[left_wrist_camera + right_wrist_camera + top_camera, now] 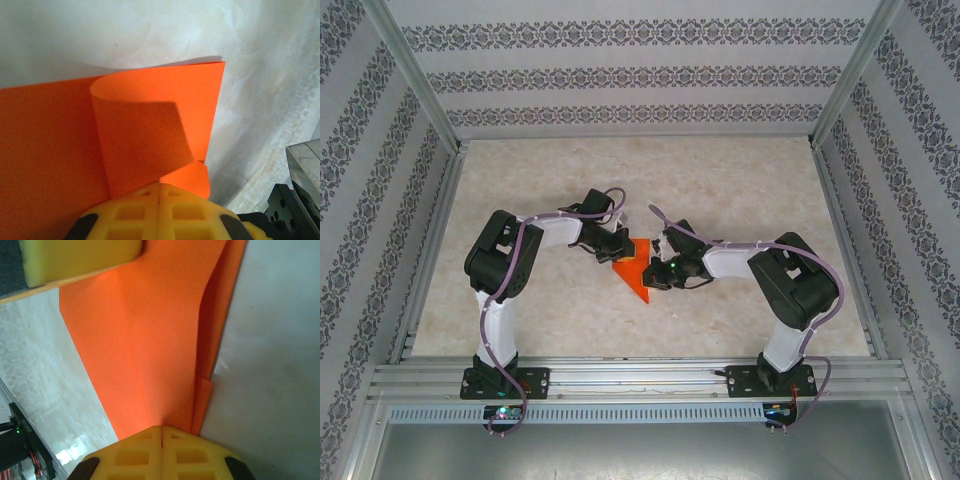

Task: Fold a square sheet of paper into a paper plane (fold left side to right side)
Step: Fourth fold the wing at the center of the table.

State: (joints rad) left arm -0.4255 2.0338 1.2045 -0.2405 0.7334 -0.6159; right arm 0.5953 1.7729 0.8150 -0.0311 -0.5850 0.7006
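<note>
The square sheet of paper [636, 276] is bright orange-red and lies mid-table, folded into a pointed, layered shape. My left gripper [617, 252] sits at its upper left edge. In the left wrist view a flap of the paper [145, 130] curls up and over and ends at the left gripper [160, 186], whose yellow jaws are shut on it. My right gripper [658, 272] is at the paper's right side. In the right wrist view the layered paper [145, 340] narrows into the right gripper [161, 429], shut on it. A left fingertip [75, 257] rests at the paper's far end.
The beige marbled table top [540, 190] spreads around the paper. Aluminium rails [620, 378] run along the near edge and up both sides, with patterned walls behind. Part of the right arm [295, 200] is close beside the left gripper.
</note>
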